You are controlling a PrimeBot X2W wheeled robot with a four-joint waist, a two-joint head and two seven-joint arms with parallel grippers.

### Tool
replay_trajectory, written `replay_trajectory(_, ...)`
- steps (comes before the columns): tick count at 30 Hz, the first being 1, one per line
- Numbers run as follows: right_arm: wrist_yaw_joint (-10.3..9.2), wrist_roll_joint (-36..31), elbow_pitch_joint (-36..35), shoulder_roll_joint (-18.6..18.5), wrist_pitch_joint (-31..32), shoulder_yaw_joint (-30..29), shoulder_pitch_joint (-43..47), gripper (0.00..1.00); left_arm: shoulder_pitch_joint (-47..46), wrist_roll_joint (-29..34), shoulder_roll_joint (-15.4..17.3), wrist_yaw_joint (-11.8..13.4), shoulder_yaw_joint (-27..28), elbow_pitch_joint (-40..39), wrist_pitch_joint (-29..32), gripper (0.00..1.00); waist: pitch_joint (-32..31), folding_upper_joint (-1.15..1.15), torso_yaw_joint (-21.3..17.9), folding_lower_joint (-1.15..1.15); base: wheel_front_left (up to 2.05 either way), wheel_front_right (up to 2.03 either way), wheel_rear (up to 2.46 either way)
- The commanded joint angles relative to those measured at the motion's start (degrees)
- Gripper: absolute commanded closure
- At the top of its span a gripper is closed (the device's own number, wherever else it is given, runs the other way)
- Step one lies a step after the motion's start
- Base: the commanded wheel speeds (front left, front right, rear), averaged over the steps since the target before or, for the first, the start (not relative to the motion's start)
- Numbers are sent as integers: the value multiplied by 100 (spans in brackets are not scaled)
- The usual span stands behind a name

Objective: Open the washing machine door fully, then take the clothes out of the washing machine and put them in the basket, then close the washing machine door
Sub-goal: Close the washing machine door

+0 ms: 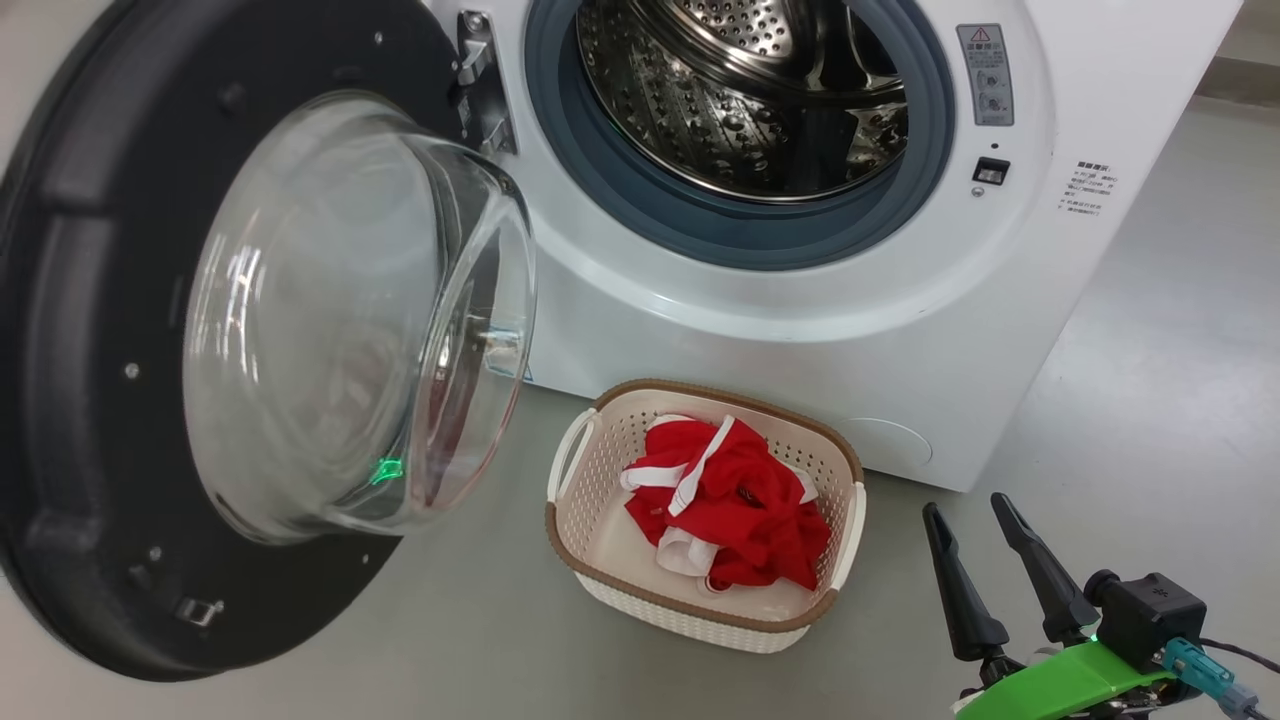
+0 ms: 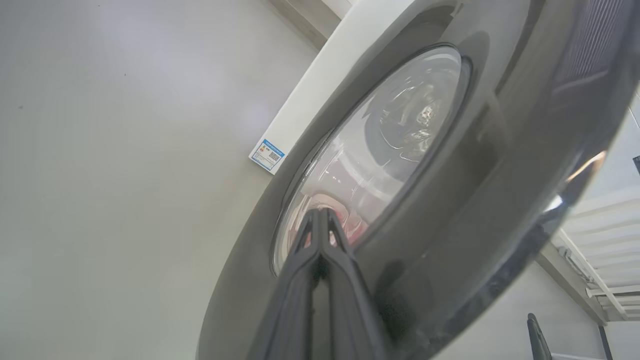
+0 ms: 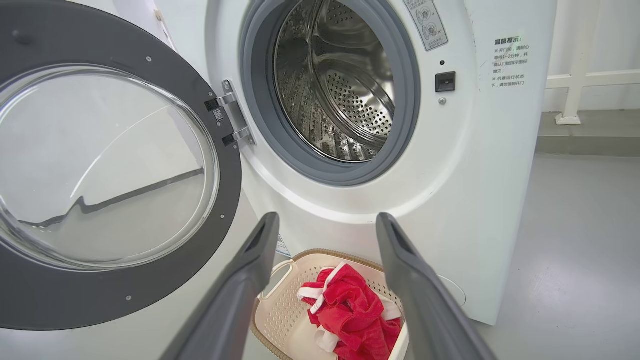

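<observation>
The white washing machine (image 1: pixel 800 320) stands with its steel drum (image 1: pixel 740 90) bare. Its black-rimmed washing machine door (image 1: pixel 80 420) is swung open to the left, glass bowl bulging toward me. Red clothes (image 1: pixel 735 505) with white trim lie in the cream basket (image 1: pixel 700 625) on the floor before the machine. My right gripper (image 1: pixel 970 515) is open, low right of the basket, holding nothing; its view looks over the clothes (image 3: pixel 350 312) and basket (image 3: pixel 272 312). My left gripper (image 2: pixel 320 212) is shut, fingertips against the door's outer face (image 2: pixel 450 200) at the glass edge.
Grey floor (image 1: pixel 1150 400) stretches right of the machine and in front of the basket. A white railing (image 3: pixel 580 80) and a low kerb stand behind the machine on the right. A blue label (image 2: pixel 267 155) sits on the machine's lower corner.
</observation>
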Motion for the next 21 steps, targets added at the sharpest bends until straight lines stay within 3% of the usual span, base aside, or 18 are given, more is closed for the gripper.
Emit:
replay_trajectory(1, 37, -11, -136, -25, -37, 150, -6, 0, -7, -107, 319, -39, 148, -410, 82, 100, -6, 0, -13, 0, 0, 0, 0)
replay_trajectory(10, 37, -16, -144, -20, -37, 119, -24, 0, 275, -463, 334, -39, -214, -1572, 208, 100, 43, 0, -42, 0, 0, 0, 0)
replay_trajectory(21, 37, -16, -140, -23, -37, 94, -68, 0, 234, -606, 128, -39, -961, -2851, -104, 100, 77, 0, -112, 0, 0, 0, 0)
